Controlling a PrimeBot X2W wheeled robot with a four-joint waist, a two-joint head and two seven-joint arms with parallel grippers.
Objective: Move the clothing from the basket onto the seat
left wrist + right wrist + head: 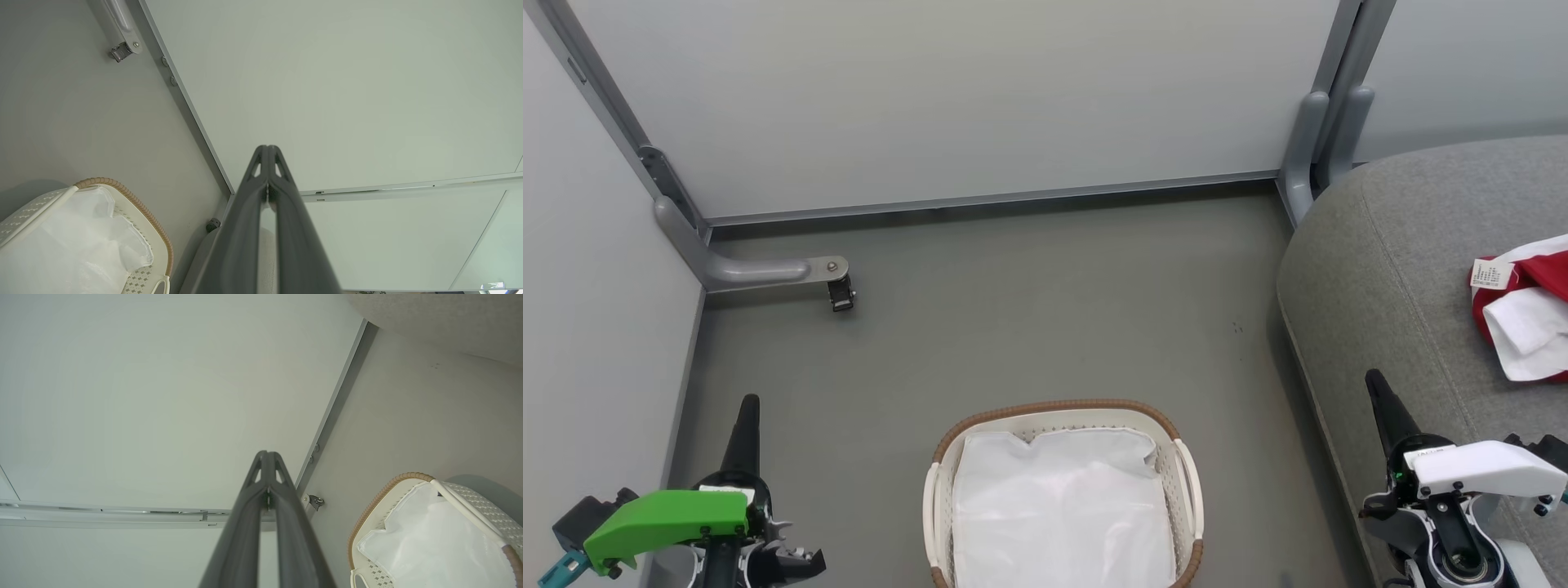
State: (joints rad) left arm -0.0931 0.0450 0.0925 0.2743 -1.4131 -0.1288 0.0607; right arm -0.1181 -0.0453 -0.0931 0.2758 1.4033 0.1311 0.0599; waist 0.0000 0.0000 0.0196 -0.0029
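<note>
The white perforated basket (1186, 482) with a brown rim stands on the floor at the bottom centre, holding a plain white liner sheet (1058, 506). Its rim also appears in the left wrist view (135, 204) and the right wrist view (380, 494). Red clothing (1531, 302) with white trim and a white label lies on the grey seat (1388, 245) at the right edge. My left gripper (748, 404) is shut and empty at the lower left, left of the basket. At the lower right, my right gripper (1374, 380) is shut and empty over the seat's left edge.
Pale partition walls (980, 98) close off the back and left. A grey metal foot (768, 269) with a small castor juts onto the floor at the left. Another grey post (1307, 139) stands beside the seat's back corner. Grey floor (1029, 318) lies between basket and wall.
</note>
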